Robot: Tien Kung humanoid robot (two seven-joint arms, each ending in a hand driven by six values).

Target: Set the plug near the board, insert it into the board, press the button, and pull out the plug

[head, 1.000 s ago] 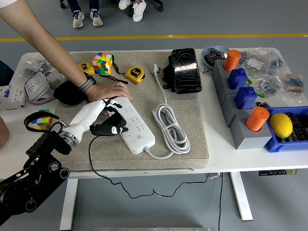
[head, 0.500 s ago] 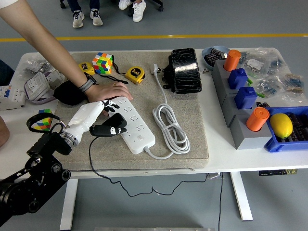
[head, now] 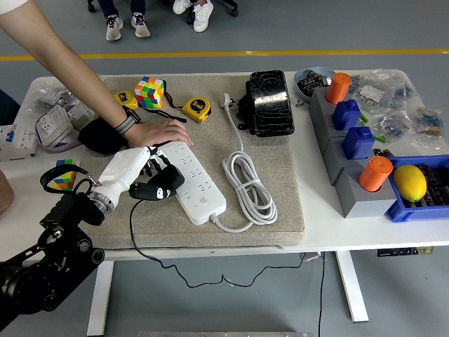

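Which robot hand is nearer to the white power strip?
Left. The left robot hand holds a black plug at the power strip. The right robot hand is not in view.

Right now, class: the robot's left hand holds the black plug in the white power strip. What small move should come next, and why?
Probably a short pull up, out of the strip. The left hand grips the black plug at the left edge of the power strip, apparently already seated in a socket. A person's hand steadies the strip's far end.

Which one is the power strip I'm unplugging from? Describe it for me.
On the grey mat, left of the coiled white cable, lies a long white power strip. A person's hand pins its far end; the left hand holds a black plug in it.
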